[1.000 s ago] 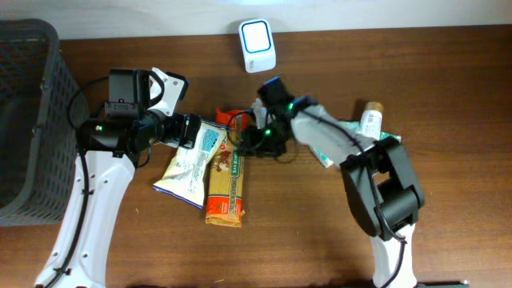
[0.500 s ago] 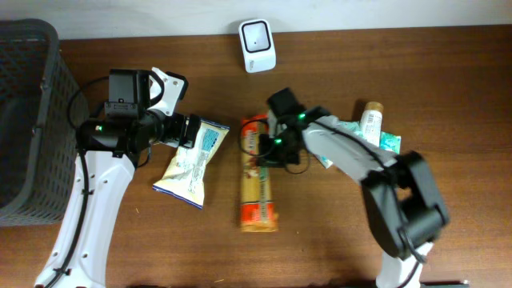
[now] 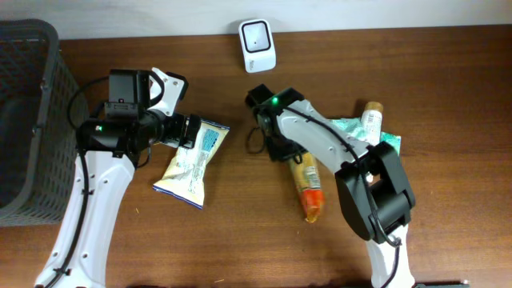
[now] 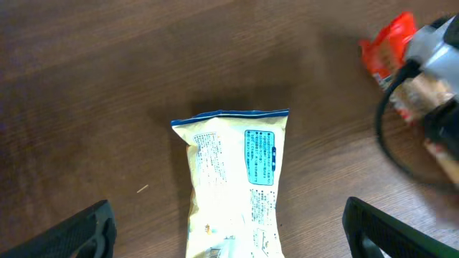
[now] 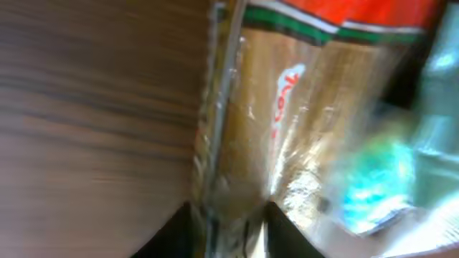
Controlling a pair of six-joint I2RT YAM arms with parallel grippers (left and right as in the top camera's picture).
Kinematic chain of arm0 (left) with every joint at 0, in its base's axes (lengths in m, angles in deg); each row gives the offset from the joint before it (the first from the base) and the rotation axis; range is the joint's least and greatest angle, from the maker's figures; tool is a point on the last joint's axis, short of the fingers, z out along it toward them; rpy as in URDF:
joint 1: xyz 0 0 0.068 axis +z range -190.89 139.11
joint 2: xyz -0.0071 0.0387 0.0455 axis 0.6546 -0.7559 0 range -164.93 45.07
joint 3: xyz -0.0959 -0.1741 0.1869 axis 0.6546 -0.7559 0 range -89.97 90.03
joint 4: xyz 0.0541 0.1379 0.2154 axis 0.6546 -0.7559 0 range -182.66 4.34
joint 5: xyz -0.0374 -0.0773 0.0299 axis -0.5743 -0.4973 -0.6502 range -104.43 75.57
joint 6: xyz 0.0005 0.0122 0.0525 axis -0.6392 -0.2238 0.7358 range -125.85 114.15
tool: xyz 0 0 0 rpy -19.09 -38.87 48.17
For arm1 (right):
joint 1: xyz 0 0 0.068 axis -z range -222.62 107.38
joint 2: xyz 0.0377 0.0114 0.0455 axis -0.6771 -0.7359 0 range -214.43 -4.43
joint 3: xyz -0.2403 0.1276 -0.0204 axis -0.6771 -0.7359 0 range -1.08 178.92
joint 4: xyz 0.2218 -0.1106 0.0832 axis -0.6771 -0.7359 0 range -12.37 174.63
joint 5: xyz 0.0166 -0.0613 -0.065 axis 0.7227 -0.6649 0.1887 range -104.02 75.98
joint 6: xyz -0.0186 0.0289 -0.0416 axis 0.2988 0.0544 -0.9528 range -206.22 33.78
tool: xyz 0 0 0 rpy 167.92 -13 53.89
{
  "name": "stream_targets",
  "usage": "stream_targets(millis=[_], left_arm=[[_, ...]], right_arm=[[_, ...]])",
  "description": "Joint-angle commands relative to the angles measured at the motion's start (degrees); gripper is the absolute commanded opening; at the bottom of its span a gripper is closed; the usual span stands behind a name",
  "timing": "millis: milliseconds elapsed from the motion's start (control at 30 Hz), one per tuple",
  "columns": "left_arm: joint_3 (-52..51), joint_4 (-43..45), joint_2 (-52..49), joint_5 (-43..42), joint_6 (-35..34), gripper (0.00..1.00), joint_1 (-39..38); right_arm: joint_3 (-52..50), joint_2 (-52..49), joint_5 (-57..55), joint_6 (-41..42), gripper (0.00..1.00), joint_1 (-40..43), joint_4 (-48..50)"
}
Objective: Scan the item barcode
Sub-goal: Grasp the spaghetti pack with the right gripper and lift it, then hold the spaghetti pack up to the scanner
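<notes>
**Pasta packet in the right claw, short of the scanner**

We see the right claw (image 3: 282, 148) near the middle of the tabletop (image 3: 448, 96), closed partway around the upper end of a long pasta packet (image 3: 309, 188). The packet is clear yellow with orange-red ends, and it stretches from the claw toward the front edge, turned so that only a narrow side shows from overhead. In the blurred right wrist view, its film fills the gap between the two dark fingers (image 5: 183, 233).

The white scanner (image 3: 258, 34) stands at the middle of the rear edge, its pale window facing up, well apart from the packet.

The left claw (image 4: 228, 215) hangs spread as wide as it goes over a white-and-blue snack bag (image 3: 192, 158) lying flat in the left half of the tabletop. Its fingers (image 4: 86, 233) stand clear on either side of the bag and hold nothing.

A dark mesh basket (image 3: 32, 48) sits against the left edge. Toward the right edge, behind the right arm, a small bottle (image 3: 370, 120) with a tan cap rests beside a green packet (image 3: 348, 128).
</notes>
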Motion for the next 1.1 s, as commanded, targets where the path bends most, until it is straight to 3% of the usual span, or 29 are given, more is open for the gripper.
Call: stream_targets(millis=[0, 67, 100, 233, 367, 500, 867, 900, 933, 1000, 1067], left_arm=[[0.42, 0.07, 0.55, -0.02, 0.90, 0.99, 0.20], [0.42, 0.07, 0.55, -0.02, 0.90, 0.99, 0.20], [0.42, 0.07, 0.55, -0.02, 0.90, 0.99, 0.20], [0.42, 0.07, 0.55, -0.02, 0.90, 0.99, 0.20], [0.42, 0.07, 0.55, -0.02, 0.90, 0.99, 0.20], [0.42, 0.07, 0.55, -0.02, 0.90, 0.99, 0.20], [0.42, 0.07, 0.55, -0.02, 0.90, 0.99, 0.20], [0.42, 0.07, 0.55, -0.02, 0.90, 0.99, 0.20], [0.42, 0.07, 0.55, -0.02, 0.90, 0.99, 0.20], [0.42, 0.07, 0.55, -0.02, 0.90, 0.99, 0.20], [0.42, 0.07, 0.55, -0.02, 0.90, 0.99, 0.20]], right_arm=[[1.14, -0.66, 15.58, -2.14, 0.58, -6.38, 3.10], [1.14, -0.66, 19.39, -2.43, 0.80, -10.05, 4.61], [1.27, -0.63, 20.06, -4.00, 0.81, -10.91, 4.57], [6.80, 0.57, 19.58, -5.27, 0.63, -5.46, -1.55], [15.89, 2.36, 20.39, -6.84, 0.63, 6.43, -8.98], [12.63, 1.53, 36.33, -19.17, 0.63, 16.48, -13.22], [-20.28, 1.53, 44.63, -20.28, 0.58, 18.49, 18.78], [-22.53, 1.53, 45.66, -20.26, 0.53, 18.49, 21.18], [-24.09, 1.53, 46.73, -20.26, 0.41, 18.49, 22.67], [-25.24, 1.53, 48.50, -20.28, 0.09, 18.49, 23.08], [-25.18, 1.53, 50.77, -20.28, 0.04, 18.56, 23.08]])
